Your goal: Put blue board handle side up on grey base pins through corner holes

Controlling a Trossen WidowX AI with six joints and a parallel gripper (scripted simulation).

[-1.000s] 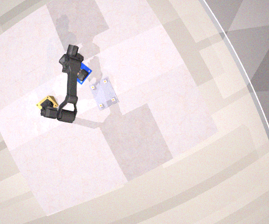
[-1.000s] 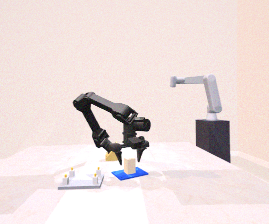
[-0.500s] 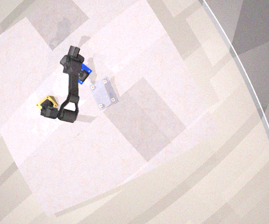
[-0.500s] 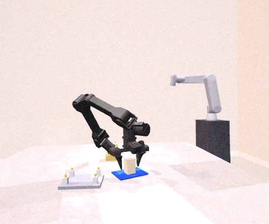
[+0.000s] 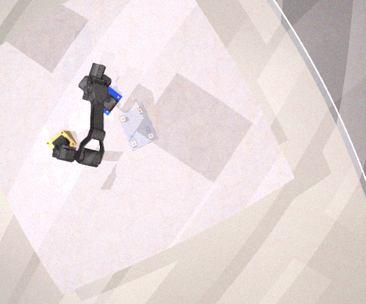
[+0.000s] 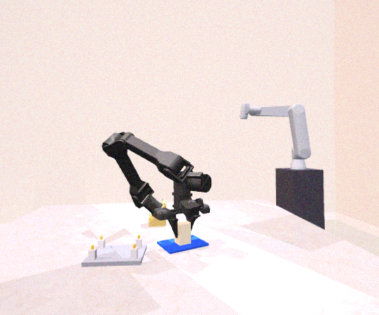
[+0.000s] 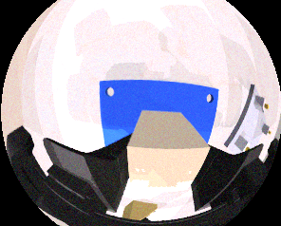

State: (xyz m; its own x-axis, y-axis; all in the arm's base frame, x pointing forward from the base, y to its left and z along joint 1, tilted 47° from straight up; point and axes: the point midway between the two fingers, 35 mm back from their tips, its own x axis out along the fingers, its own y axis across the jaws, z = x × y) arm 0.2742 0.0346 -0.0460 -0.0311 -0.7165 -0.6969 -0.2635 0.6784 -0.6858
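grey base (image 5: 130, 128) (image 6: 115, 258) (image 7: 244, 121) is near the board, posts up, gold pins on top, with a gap of table (image 5: 171, 196) (image 6: 247, 278) between the two. yellow plate (image 5: 69, 137) (image 6: 156, 222) sits around the foot of the black arm (image 5: 96, 115) (image 6: 148, 149), off to the side of the board-to-base gap. we also have a pale arm (image 6: 300, 130) on a dark pedestal (image 6: 300, 193) in the background, well apart from our stuff. main thing over the board is the black arm itself.

gripper (image 5: 103, 98) (image 6: 184, 232) (image 7: 162, 166): about half open, closed on the handle (image 6: 183, 233) (image 7: 168, 163), one finger against each of two opposite sides. we mark it as gripping. fingertips are low, close above the board.

blue board (image 5: 115, 95) (image 6: 199, 244) (image 7: 159, 97) is flat on the table beside the base, handle up, not on the pins.

view differences: top hides the handle and most of the board under the arm, but gives us all four pins and how the base is turned. exterior shows the handle upright between the fingers, plus the pale arm. wrist gives us two clear corner holes and the handle top, base only partly in at the right edge.
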